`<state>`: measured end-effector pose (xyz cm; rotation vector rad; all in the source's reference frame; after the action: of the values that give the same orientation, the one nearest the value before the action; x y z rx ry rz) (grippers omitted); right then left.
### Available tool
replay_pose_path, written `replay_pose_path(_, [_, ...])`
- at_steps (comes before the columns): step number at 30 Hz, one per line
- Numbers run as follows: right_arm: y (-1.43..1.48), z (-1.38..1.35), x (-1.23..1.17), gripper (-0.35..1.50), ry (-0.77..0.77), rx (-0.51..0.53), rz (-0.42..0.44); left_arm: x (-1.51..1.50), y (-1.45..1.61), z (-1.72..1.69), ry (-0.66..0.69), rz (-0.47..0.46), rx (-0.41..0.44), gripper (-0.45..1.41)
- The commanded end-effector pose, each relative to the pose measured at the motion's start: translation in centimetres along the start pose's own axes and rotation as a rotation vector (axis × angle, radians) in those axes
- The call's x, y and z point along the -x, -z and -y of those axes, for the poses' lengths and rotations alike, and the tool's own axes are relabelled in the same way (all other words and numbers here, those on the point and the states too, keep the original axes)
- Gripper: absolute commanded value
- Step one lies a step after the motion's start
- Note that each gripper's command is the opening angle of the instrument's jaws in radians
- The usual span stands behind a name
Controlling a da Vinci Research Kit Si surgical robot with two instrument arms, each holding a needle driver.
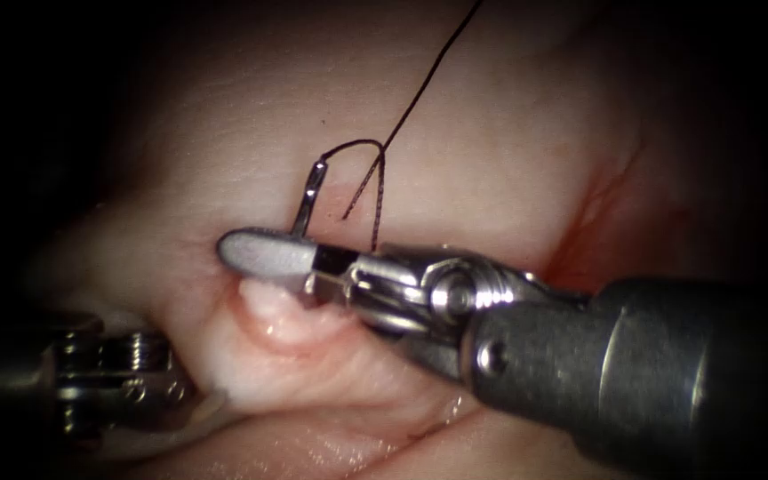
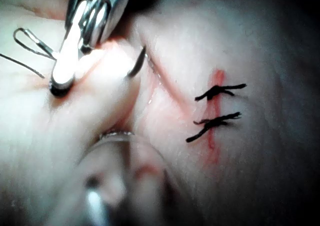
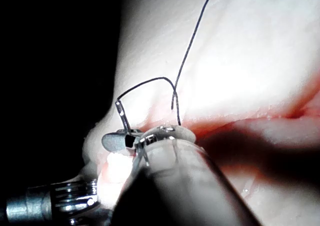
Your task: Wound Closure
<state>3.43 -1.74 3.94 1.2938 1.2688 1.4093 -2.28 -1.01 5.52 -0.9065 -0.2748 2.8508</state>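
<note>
the right tool came in from the right and lay across the tissue, its two jaws closed on the one curved needle near its tail end, where the thread joins. from the jaws the tail end of the needle stood up away from the tissue on the far side of the tool. in the left wrist view the same tool pressed down onto the tissue, and a dark curved stretch of the needle showed just beside it at the edge of the cut; whether that stretch sat inside the tissue could not be told.

the left tool sat nearest, low at the left, against the raised fold of tissue; whether its jaws were open or closed could not be told.

one thread ran from the needle's tail, arched over in a small loop, and climbed away toward the top of the view. a short dark strand hung down beside that loop.

farther along the cut, two dark stitches lay across a line of red fluid, one just beside the other.
</note>
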Motion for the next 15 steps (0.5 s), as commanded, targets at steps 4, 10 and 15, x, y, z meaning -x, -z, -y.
replay_pose_path(4, [0.06, -0.05, -0.27, 1.38, 0.127, -0.073, -0.097, -0.08, 0.05, 0.02, 0.008, -0.003, 0.004, -0.45])
replay_pose_path(10, [0.22, -0.11, -0.50, 1.48, 0.228, -0.028, -0.123, -0.27, 0.32, -0.02, 0.007, -0.077, -0.030, -0.43])
replay_pose_path(15, [0.27, -0.18, -0.59, 1.48, 0.351, 0.000, -0.125, -0.35, 0.47, 0.00, -0.029, -0.127, -0.060, -0.35])
